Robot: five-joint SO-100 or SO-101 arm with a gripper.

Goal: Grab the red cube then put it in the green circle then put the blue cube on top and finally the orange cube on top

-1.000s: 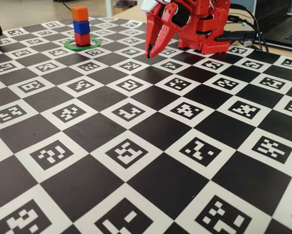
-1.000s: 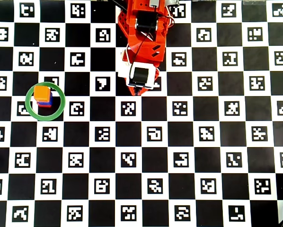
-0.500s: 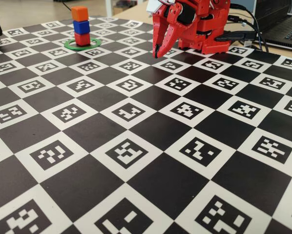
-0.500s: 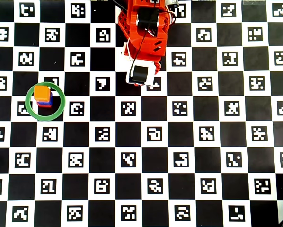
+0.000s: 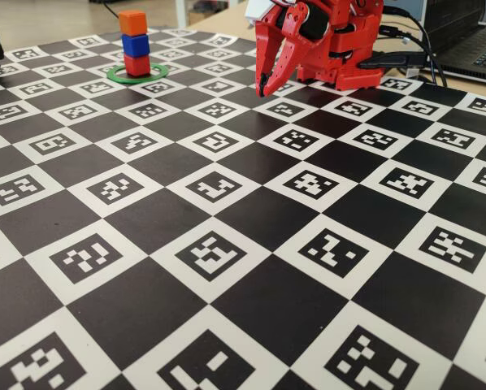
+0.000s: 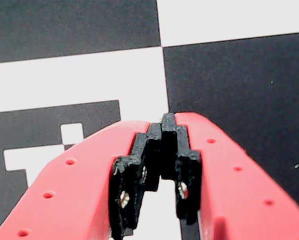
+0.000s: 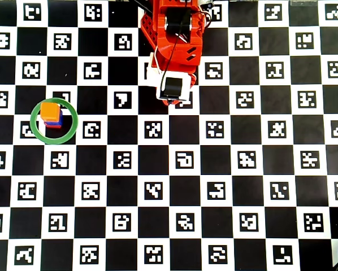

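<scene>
Green circle (image 5: pixel 136 75) holds 3-cube stack — red cube (image 5: pixel 136 65), blue cube (image 5: pixel 135 45), orange cube (image 5: pixel 132 22).

Overhead view: green circle (image 7: pixel 54 122) on table (image 7: pixel 259 169), far left. Inside it red cube (image 5: pixel 136 65), w/ blue cube (image 5: pixel 135 44) on that, orange cube (image 7: pixel 50 109) on top. Gripper (image 7: pixel 170 100) well right of stack, near top-centre.

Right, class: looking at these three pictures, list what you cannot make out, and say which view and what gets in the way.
- Red cube and blue cube: in the overhead view the orange cube covers nearly all of them.
- End effector: hidden in the overhead view under the arm's own body.
- Green circle: its far side sits behind the stack in the fixed view.
- The stack: outside the wrist view.
</scene>
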